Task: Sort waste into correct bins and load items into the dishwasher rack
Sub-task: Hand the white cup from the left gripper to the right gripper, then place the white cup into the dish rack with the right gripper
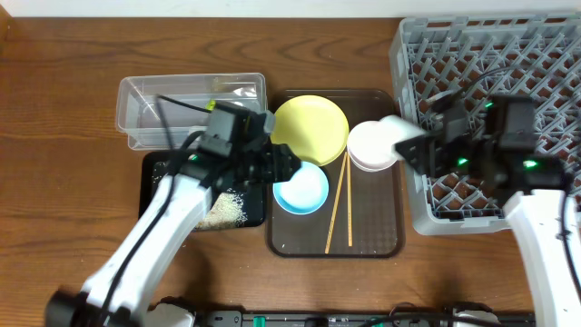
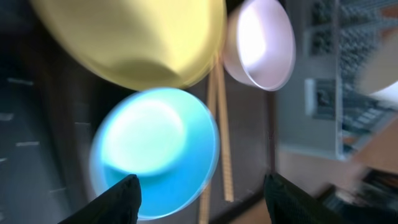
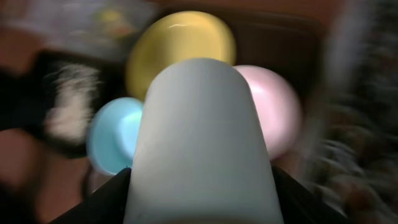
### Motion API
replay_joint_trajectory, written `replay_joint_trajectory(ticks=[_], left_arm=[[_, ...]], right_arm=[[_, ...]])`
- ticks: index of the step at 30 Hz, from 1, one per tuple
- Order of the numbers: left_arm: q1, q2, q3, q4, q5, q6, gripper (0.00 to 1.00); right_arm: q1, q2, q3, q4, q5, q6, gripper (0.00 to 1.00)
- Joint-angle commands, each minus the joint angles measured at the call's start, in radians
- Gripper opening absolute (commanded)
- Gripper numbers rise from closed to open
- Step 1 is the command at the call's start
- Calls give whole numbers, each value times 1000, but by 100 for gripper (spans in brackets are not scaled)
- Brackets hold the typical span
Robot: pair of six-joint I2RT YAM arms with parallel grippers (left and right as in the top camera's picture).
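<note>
My right claw (image 1: 419, 151) is clenched on 1 white cup (image 1: 398, 130), its long axis pointing away from the rack (image 1: 536, 82), which lies just right of me. My left claw (image 1: 283, 169), released, hovers over the blue bowl (image 1: 304, 193).

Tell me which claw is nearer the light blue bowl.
Left. The left claw is beside the light blue bowl; the right claw, holding the white cup, is over by the dishwasher rack.

The white cup (image 1: 400, 136) hangs sideways by the grey rack (image 1: 545, 45) — blue bowl (image 1: 300, 191) beside yellow plate (image 1: 310, 127).
</note>
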Motion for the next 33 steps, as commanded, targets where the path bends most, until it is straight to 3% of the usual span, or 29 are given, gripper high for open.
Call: replay_joint_trajectory(ticks=[1,6,9,16,28,33], left_arm=[[5,-122,30,-77,-279,71,65],[5,-237,30,-170,-460,70,65],[5,-276,30,-180,-481,70,65],[5,-275,29,-181,-481,70,65],[5,-260,28,-184,-481,70,66],[5,-260,28,-185,-481,70,66]], right_arm=[[-48,-27,119,-74,286,74,1],[-118,-22,190,-173,526,168,1],[-177,-8,192,-198,589,198,1],[-290,99,192,-239,599,200,1],[-307,320,191,-237,606,196,3],[-306,378,191,-235,555,196,45]])
